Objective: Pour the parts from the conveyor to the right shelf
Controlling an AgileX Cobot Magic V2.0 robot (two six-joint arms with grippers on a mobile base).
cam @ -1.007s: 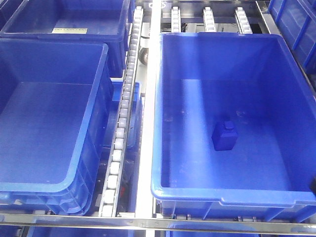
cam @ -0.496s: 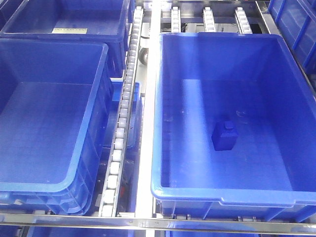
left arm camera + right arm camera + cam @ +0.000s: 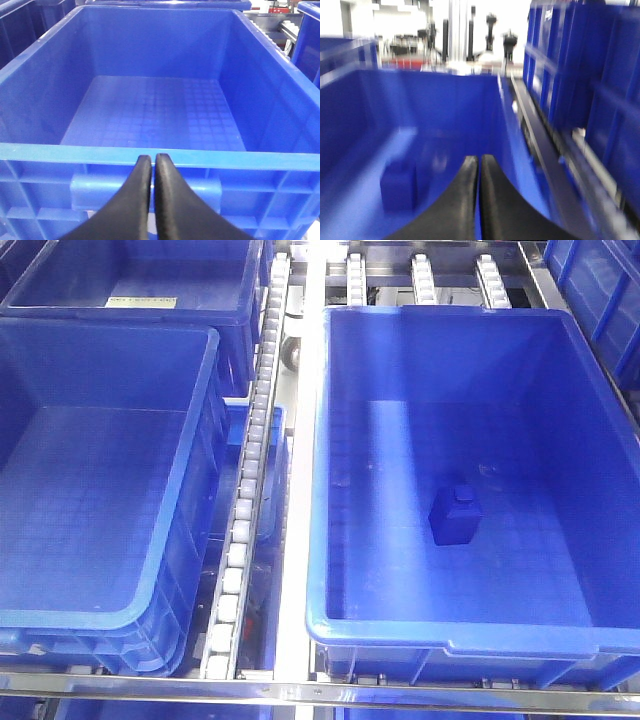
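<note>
A small blue block with a round stub on top (image 3: 456, 514) lies on the grid floor of the right blue crate (image 3: 460, 320) on the steel roller shelf (image 3: 300, 490). It also shows, blurred, in the right wrist view (image 3: 398, 185). My right gripper (image 3: 479, 159) is shut and empty, over that crate's near right side. My left gripper (image 3: 153, 158) is shut and empty, at the near rim of an empty blue crate (image 3: 150, 154). Neither gripper shows in the front view. The conveyor is out of view.
An empty blue crate (image 3: 195, 490) sits on the left of the shelf, another (image 3: 130, 312) behind it. White roller tracks (image 3: 250, 470) run between the crates. More blue crates (image 3: 580, 75) stand stacked at the right.
</note>
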